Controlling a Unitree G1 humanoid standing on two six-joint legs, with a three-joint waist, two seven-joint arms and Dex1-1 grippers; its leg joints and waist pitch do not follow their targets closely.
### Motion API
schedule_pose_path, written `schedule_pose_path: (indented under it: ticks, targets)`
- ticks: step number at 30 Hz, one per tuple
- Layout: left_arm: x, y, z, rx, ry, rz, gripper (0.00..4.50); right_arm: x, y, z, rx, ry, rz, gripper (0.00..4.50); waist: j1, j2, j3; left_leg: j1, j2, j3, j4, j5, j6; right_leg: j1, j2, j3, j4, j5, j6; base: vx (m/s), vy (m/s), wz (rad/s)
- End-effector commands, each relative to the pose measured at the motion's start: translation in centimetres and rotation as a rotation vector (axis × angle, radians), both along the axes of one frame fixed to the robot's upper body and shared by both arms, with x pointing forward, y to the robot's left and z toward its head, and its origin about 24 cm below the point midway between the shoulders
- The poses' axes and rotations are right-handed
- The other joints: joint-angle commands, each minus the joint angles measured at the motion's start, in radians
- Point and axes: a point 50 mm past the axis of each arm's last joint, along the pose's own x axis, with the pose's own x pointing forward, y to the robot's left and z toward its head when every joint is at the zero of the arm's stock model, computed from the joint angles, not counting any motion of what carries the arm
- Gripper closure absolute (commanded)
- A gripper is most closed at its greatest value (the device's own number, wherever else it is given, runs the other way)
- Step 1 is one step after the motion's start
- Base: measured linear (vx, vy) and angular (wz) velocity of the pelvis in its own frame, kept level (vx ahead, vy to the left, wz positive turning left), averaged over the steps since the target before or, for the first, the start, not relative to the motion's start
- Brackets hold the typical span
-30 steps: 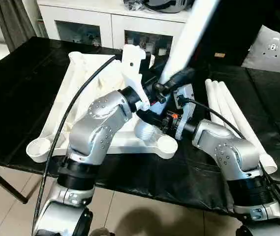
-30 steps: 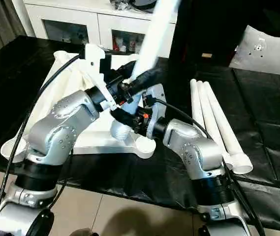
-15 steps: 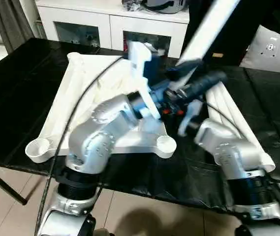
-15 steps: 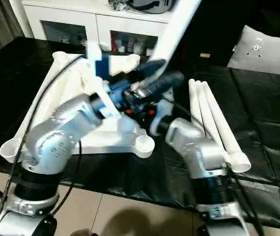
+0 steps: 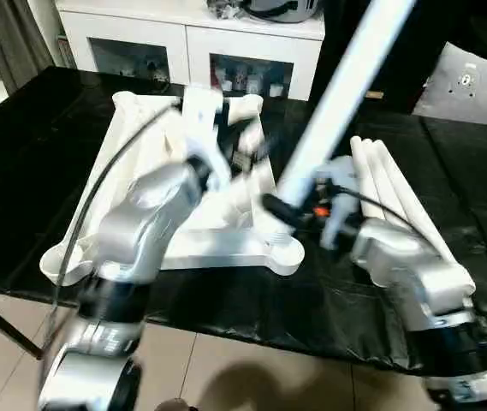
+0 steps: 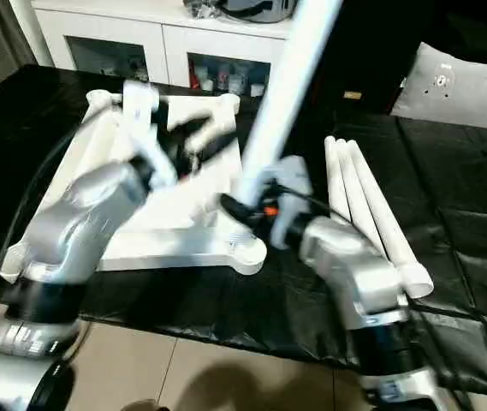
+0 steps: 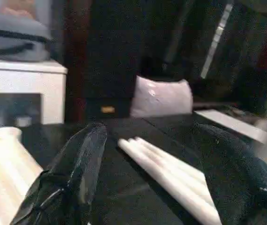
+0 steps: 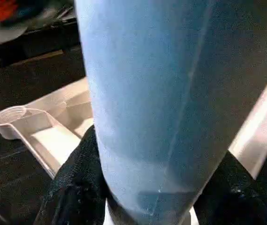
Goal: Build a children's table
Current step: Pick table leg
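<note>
Item: leg [image 5: 346,94], white, tapered. Held by right gripper [image 8: 142,197], its black fingers clamped on either side of the thick lower end; the shaft rises steeply up and away from the jaws.

Change: a second ago both grippers met at this leg, its threaded foot hanging close above the top's near edge. Left gripper [image 7: 147,164] has since let go and swung clear; its jaws stand wide and empty. The leg now rests on one arm alone.

Meaning, as judged: hand-over finished; the right arm is free to carry the foot to a socket. No leg is fitted yet.

Item: top [image 5: 115,163], white, underside up on the black table. Lies below and to the left of the right gripper. Near corner socket [image 5: 286,254] sits just beneath the held foot, apart from it; threaded rim shows.

Item: spare legs [image 5: 397,197], three, side by side. Just beyond the right gripper on its outer side; well ahead of the left gripper's open fingers [image 7: 84,154].
</note>
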Motion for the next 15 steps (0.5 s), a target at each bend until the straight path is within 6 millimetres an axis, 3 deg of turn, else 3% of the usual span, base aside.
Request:
schedule_pose_path:
  ticks: [1,10,14,15]
  targets:
    - [-0.1,-0.6,-0.1,0.033,-0.012,-0.017,1.14,0.1,-0.1,0.4,-0.018,-0.036,-0.001,2.62,0.004,-0.003,-0.077,0.003,0.049,-0.01,-0.063,-0.093,0.006,0.065,-0.079,0.048,-0.071,-0.068,-0.187,0.0,0.0,0.0]
    - [-3.3,-4.1,1.1,0.017,-0.136,-0.294,1.14,0.6,-0.3,-0.3,-0.074,-0.034,-0.032,2.62,0.008,-0.005,-0.074,0.003,0.052,-0.009,-0.064,-0.111,0.007,0.063,-0.083,0.049,-0.075,-0.125,-0.185,0.0,0.0,0.0]
    - [-3.3,-3.9,0.9,0.032,-0.142,-0.284,1.14,0.6,-0.4,-0.3,-0.076,-0.036,-0.036,2.62,0.007,-0.003,-0.073,0.004,0.051,-0.008,-0.065,-0.127,0.007,0.061,-0.081,0.049,-0.079,-0.154,-0.174,0.0,0.0,0.0]
    - [-3.2,-3.8,0.9,0.029,-0.142,-0.281,1.14,0.6,-0.4,-0.3,-0.076,-0.037,-0.038,2.62,0.008,0.002,-0.073,0.005,0.052,-0.01,-0.066,-0.125,0.006,0.06,-0.081,0.049,-0.077,-0.144,-0.173,0.0,0.0,0.0]
